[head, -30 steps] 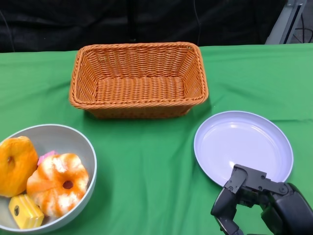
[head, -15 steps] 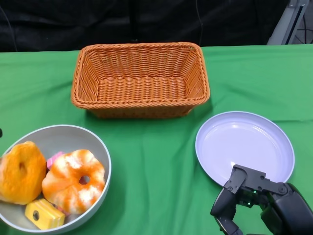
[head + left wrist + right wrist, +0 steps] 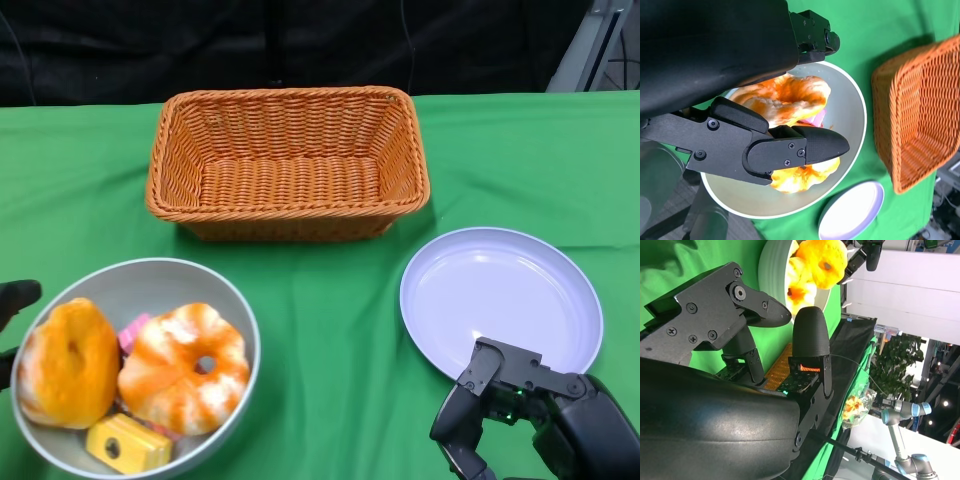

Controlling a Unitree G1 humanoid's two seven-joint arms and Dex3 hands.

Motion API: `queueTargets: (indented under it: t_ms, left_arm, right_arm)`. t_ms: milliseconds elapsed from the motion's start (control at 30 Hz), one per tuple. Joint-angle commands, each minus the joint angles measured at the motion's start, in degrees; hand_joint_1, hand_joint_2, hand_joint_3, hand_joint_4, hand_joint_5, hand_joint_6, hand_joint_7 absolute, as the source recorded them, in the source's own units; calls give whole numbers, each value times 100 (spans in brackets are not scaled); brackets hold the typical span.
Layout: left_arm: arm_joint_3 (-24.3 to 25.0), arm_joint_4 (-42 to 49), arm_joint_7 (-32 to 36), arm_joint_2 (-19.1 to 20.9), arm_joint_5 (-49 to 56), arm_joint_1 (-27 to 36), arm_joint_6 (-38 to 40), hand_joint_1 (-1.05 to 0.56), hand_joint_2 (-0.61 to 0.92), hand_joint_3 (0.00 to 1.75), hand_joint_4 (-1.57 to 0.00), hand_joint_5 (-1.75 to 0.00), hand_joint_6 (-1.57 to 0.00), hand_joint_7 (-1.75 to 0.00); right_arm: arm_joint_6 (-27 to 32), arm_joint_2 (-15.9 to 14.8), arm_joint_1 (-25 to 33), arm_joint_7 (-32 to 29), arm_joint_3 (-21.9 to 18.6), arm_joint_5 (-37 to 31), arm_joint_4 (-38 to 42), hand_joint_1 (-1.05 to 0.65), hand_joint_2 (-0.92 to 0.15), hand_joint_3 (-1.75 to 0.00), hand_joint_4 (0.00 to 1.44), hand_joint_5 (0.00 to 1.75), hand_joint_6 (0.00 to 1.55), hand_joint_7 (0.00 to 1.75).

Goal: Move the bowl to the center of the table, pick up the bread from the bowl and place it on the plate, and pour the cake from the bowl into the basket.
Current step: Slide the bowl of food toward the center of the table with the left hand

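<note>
Two hands are in play, and only the left one is working. Nearest on the right, the right hand [image 3: 530,415] hovers at the near edge of the plate [image 3: 500,300], fingers nearly closed and holding nothing. At the near left, the left hand [image 3: 15,300] shows only as black fingertips at the bowl's outer left side in the head view; the left wrist view puts its fingers [image 3: 805,145] over the bowl's rim, but whether they clamp the rim or merely push it I cannot tell.

The bowl [image 3: 235,330] sits at the near left of the green table [image 3: 330,350], well short of center. Inside lie a round orange bread [image 3: 68,365] on the left, a frosted ring-shaped bread [image 3: 185,368] beside it, a small yellow cake [image 3: 128,443] at the near rim, and a pink piece [image 3: 132,333] behind. Farther back stands the empty wicker basket [image 3: 287,160].

So the first step, bringing the bowl to center, looks to be under way. Next it calls for more rightward travel, into the gap in front of the basket and left of the plate, without tipping the contents.

Compared with a second ago, the bowl has moved right, its contents have shifted with it, and the left fingertips have come into the head view. The right hand has stayed put.
</note>
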Motion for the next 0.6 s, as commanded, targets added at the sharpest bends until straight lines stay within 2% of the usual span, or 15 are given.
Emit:
queueTargets:
  t_ms: [33, 333, 500, 600]
  left_arm:
    - [-49, -289, -61, -66, -170, 144, 141, -72, 92, 46, 0, 0, 0, 0]
    - [-259, -1036, 96, -205, -217, 400, 201, -75, 92, 43, 0, 0, 0, 0]
    - [-325, -1140, 107, -193, -242, 428, 215, -76, 92, 44, 0, 0, 0, 0]
    - [-332, -1473, 234, -328, -426, 412, 489, -75, 92, 42, 0, 0, 0, 0]
  right_arm:
    - [-117, -18, 1, -41, -35, -24, 41, -16, -53, -95, 76, 163, 68, 138]
    - [-198, -37, -4, -12, -58, 11, 100, -17, -55, -93, 76, 165, 68, 137]
    - [-277, -43, -17, -2, -67, 16, 152, -17, -55, -92, 76, 165, 68, 138]
    - [-206, -46, 2, -11, -59, -9, 100, -16, -55, -92, 76, 164, 68, 138]
